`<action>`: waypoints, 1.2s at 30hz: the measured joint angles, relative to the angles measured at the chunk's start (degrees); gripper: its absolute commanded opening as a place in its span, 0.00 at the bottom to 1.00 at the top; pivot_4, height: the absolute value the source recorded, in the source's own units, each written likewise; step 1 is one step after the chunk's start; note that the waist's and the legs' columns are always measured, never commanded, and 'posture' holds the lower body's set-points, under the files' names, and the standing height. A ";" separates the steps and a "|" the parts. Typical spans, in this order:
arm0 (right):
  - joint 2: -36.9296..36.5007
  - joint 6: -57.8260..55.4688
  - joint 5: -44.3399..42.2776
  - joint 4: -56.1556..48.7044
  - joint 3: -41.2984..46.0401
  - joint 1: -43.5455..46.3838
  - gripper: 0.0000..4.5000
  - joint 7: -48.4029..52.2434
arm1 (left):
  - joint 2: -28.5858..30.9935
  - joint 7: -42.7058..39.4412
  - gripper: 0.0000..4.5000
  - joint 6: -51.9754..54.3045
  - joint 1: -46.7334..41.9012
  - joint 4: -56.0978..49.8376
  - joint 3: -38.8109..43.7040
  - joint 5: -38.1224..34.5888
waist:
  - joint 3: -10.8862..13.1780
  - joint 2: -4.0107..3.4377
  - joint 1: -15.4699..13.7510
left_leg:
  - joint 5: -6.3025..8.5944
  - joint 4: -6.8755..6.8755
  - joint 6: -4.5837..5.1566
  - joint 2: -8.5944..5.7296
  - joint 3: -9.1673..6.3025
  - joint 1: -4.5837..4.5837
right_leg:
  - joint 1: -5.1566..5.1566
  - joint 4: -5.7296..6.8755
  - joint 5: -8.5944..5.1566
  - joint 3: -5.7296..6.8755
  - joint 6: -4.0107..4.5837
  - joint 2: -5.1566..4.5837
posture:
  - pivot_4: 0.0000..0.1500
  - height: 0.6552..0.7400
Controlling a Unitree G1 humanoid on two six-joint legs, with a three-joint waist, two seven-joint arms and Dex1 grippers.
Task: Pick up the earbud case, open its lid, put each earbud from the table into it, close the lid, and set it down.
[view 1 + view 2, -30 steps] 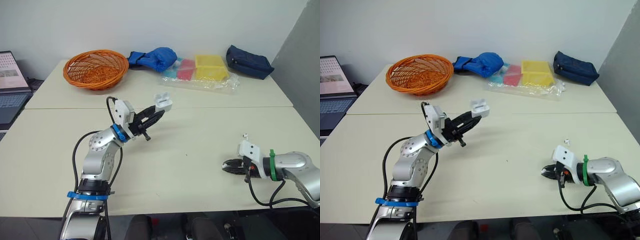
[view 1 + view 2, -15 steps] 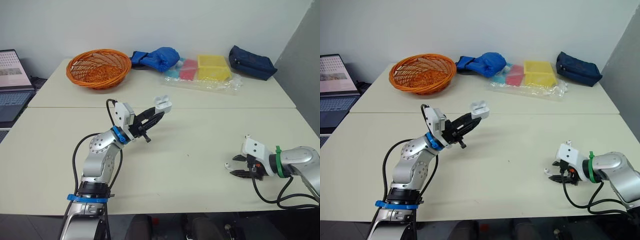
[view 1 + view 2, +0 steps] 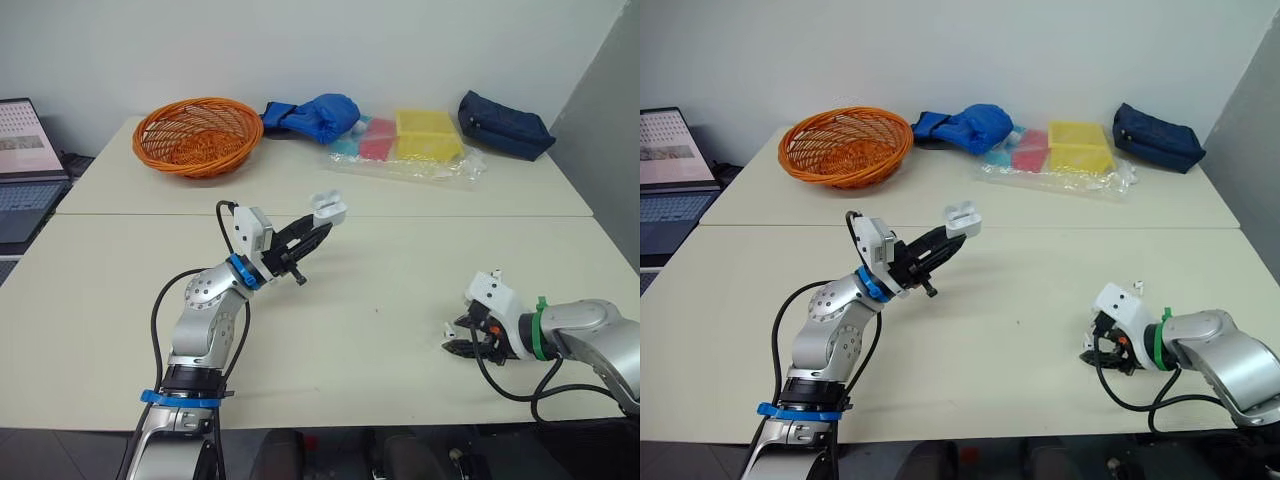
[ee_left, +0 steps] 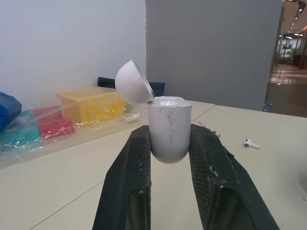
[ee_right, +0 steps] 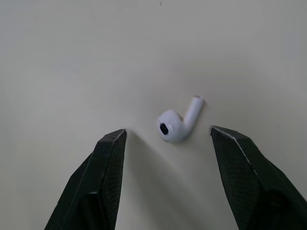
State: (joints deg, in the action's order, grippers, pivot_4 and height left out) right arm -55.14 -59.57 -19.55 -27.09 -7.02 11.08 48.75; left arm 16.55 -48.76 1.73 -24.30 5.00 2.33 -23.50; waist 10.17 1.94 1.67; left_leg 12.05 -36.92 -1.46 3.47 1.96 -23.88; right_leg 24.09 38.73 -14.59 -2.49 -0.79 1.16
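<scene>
Right gripper [image 5: 168, 130]: spread wide, low over the surface [image 3: 380, 290] at near right, straddling one earbud [image 5: 175, 123] (lying flat, untouched); left gripper [image 3: 322, 224]: pinching the earbud case [image 3: 328, 208] aloft left of centre, lid [image 4: 133, 82] open; second earbud [image 3: 1135, 286]: just beyond the right wrist. Handling: centre the bud between the fingers, lower fully, close gently lest it skid out.
</scene>
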 measured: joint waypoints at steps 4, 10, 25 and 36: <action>-1.99 6.49 2.09 1.67 -1.23 -0.95 0.64 1.19 | 0.01 0.58 0.17 0.00 0.29 -0.44 -0.05 0.06 | 0.00 0.00 0.01 | 0.00 -0.03 0.00 0.00 0.01 0.01 | -0.01 0.00 0.01 0.00 -0.01 -0.01 | 1.00 1.00; -5.87 18.31 4.33 3.41 -2.05 -1.08 0.64 6.81 | 0.23 0.65 0.17 0.11 1.16 -0.91 -0.14 0.05 | 0.00 0.00 0.01 | 0.00 0.00 0.00 0.00 0.03 0.01 | 0.03 0.01 0.01 -0.01 -0.01 0.00 | 1.00 1.00; -0.60 74.71 18.90 29.19 -22.34 26.75 0.64 39.18 | 0.84 0.50 0.17 0.22 0.44 -1.27 -0.69 -0.02 | 0.05 0.01 0.07 | 0.00 0.02 0.00 0.07 0.03 0.05 | 0.05 0.11 -0.07 0.02 0.14 0.06 | 1.00 1.00; -1.13 93.27 22.68 43.86 -39.17 40.02 0.64 40.20 | 1.25 0.96 0.17 0.47 2.67 -3.35 -0.39 -0.05 | 0.07 -0.01 -0.04 | -0.01 -0.02 0.00 0.07 0.05 0.14 | 0.03 0.24 -0.12 -0.01 0.15 -0.02 | 1.00 1.00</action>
State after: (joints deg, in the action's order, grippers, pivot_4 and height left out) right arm -56.26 33.70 3.14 16.77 -46.19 51.10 88.96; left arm 17.80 -47.80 2.20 -21.63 1.65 1.94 -23.55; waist 10.23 1.93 1.62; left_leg 12.05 -36.94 -1.46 3.53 2.01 -23.74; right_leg 24.12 38.97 -14.71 -2.50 -0.65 1.15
